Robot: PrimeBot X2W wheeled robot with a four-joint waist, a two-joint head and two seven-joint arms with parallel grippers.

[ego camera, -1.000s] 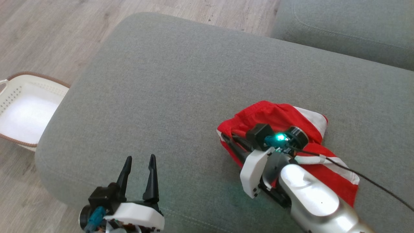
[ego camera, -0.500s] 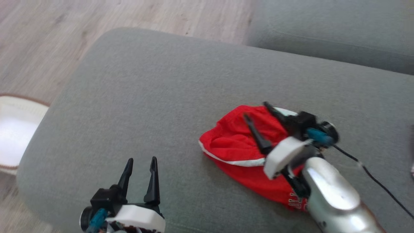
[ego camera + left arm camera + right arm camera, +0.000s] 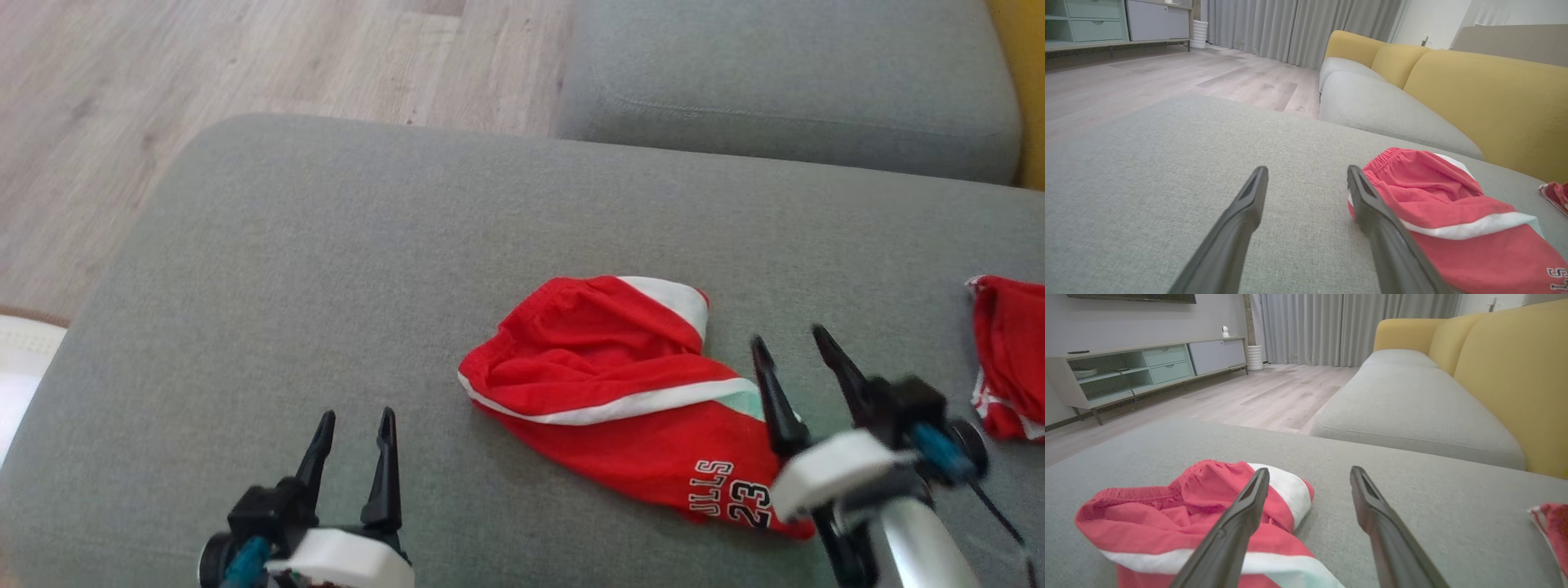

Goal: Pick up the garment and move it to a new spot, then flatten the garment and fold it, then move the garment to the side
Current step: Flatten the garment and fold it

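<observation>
Head view, left to right: the rim of a basket (image 3: 16,347) shows at the left edge, beside the cushion (image 3: 326,245). The left gripper (image 3: 356,415) hovers over the cushion's near left, jaws apart with nothing between them. To its right, about mid-cushion, lie the shorts (image 3: 620,392) in a crumpled heap, with the waistband on the far side and the printed leg at the near right. Just right of them is the right gripper (image 3: 789,336), jaws apart and empty. Its left finger is at the shorts' right edge; I cannot tell if it touches. A red cloth (image 3: 1008,351) lies at the right edge, well apart from the shorts.

A second ago the right gripper was shut in the shorts. It has since let go and drawn off to the right. The camera has swung too, so part of the shorts' shift in the picture comes from that. The shorts look set down at their new spot. Flattening likely comes next, since they are bunched and both grippers are free to take an edge.
</observation>
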